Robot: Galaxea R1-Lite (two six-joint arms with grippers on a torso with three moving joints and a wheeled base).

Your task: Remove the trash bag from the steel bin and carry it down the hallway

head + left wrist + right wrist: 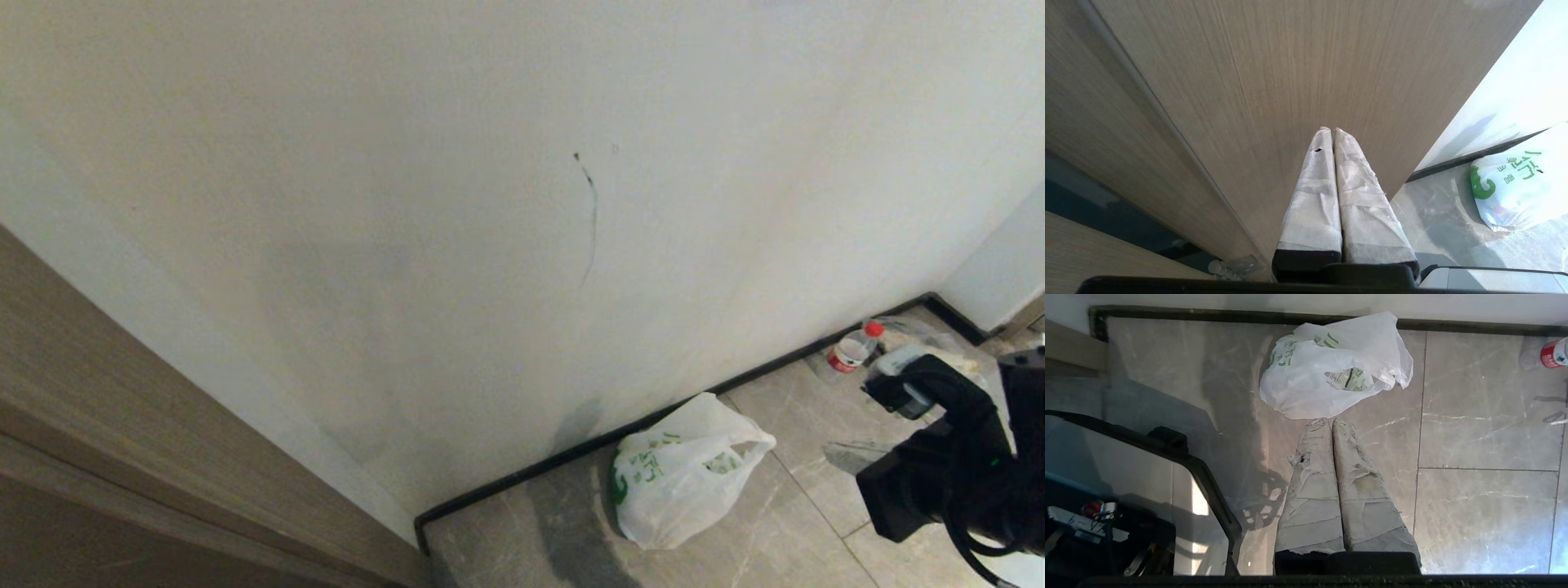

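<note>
The right end effector [1329,421] is pointing down at the floor [1474,437] with its two taped fingers [1312,486] pressed together, and it is gripping nothing. Just past its tips the trash bag [1306,390] is lying loose on the tiles, close to the dark baseboard [1453,326]. It is not hanging from the end effector at all. A bottle [851,349] with a red cap is standing farther off by the wall [490,204]. The left end effector [1330,130] is closed too, sitting idle by a wooden door [1249,81]. The steel bin is not showing anywhere. The bag may get left behind, because the closed fingers are empty.
</note>
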